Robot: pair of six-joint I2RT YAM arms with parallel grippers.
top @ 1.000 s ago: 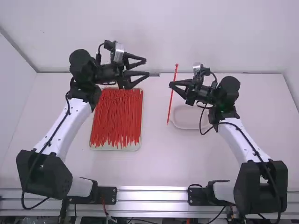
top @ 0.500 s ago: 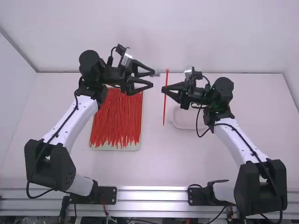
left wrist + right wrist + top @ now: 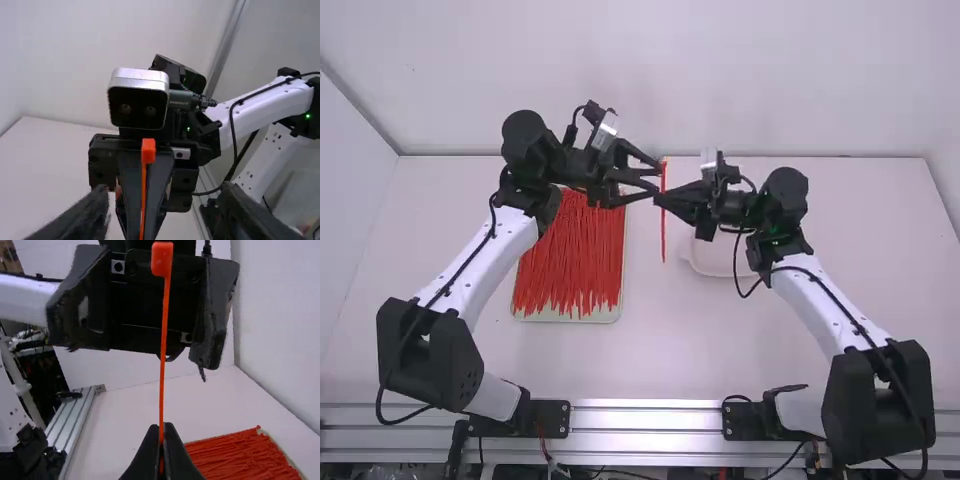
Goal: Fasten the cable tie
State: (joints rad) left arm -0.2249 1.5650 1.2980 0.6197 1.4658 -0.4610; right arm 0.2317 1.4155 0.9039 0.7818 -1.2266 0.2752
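Both arms had closed on each other over the last 1 second. The right gripper had carried the single cable tie leftward to just off the right edge of the tray, near its far corner. The left gripper had swung out from over the tray's far end to meet it. The right fingers were pressed together on the strap, holding the tie upright above the table beside the tray, head uppermost. The left fingers were spread wide, and the tie's head stood at their mouth; whether it touched them could not be told. The pile of spare ties lay untouched on the tray. This looked like a handover setup, so the left gripper likely needed to pinch the head next, before any threading.
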